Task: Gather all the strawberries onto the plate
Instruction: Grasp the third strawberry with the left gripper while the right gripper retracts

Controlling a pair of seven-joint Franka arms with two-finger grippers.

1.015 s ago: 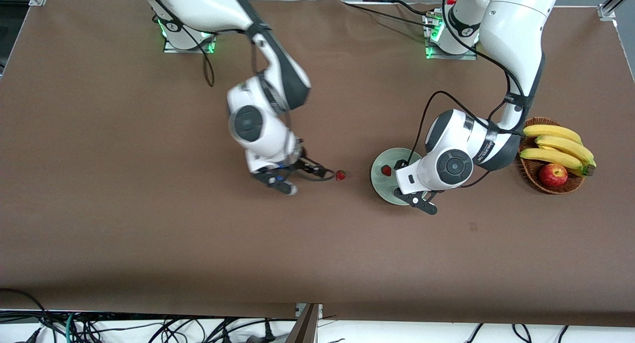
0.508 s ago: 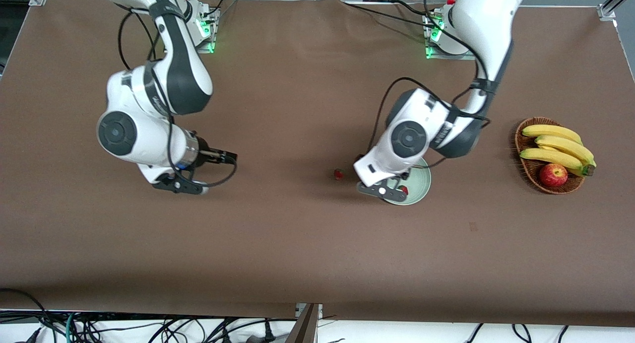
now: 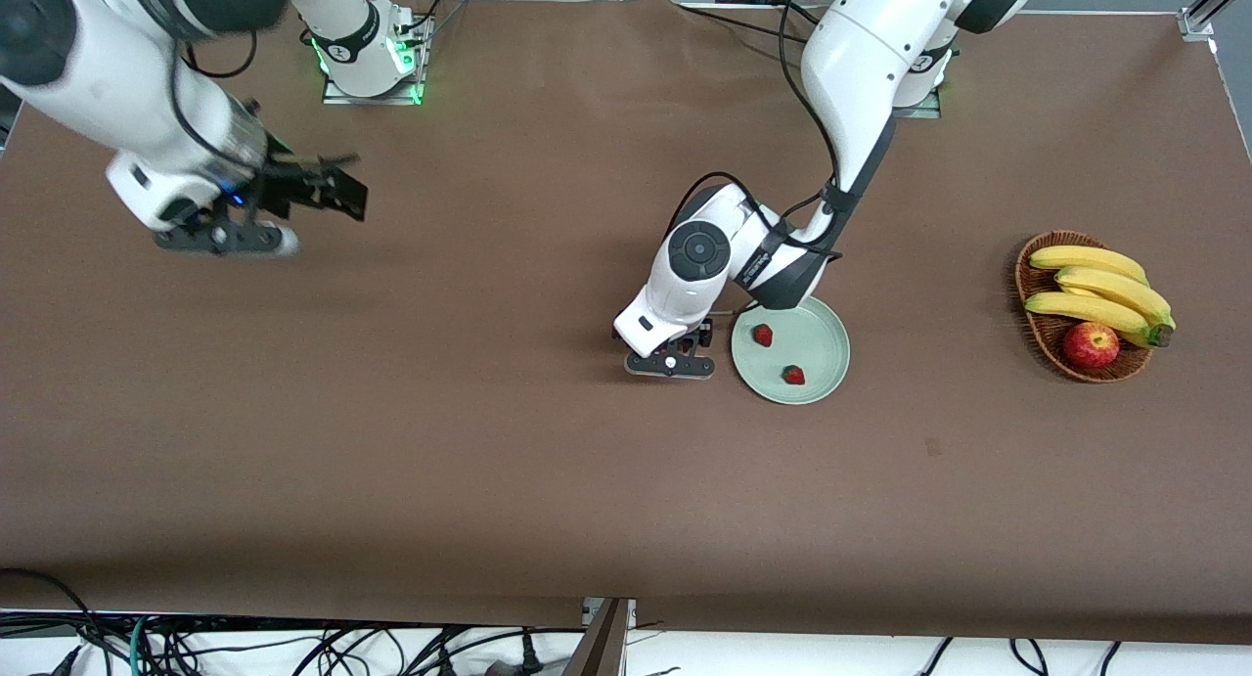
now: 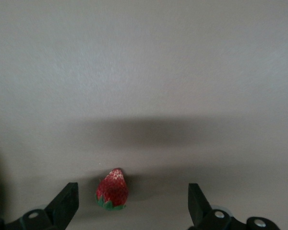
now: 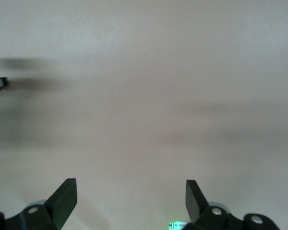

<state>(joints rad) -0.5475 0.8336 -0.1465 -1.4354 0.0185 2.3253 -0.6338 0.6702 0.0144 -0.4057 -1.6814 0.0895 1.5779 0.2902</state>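
Note:
The pale green plate [image 3: 820,336] holds two strawberries [image 3: 762,336] [image 3: 793,374]. My left gripper [image 3: 680,347] is low over the table right beside the plate, on the plate's side toward the right arm's end, and it is open. It hides the third strawberry in the front view. In the left wrist view that strawberry [image 4: 112,190] lies on the table between the open fingers [image 4: 67,201], closer to one of them, and my left gripper [image 4: 132,186] is not touching it. My right gripper [image 3: 337,195] is open and empty, up over the table at the right arm's end [image 5: 129,182].
A brown woven basket [image 3: 1039,329] with bananas [image 3: 1100,290] and a red apple [image 3: 1091,344] stands toward the left arm's end of the table. Cables hang along the table's front edge.
My left gripper moved off the plate to over the loose strawberry, leaving a second strawberry in the plate. My right arm drew back from that strawberry toward its own end of the table.

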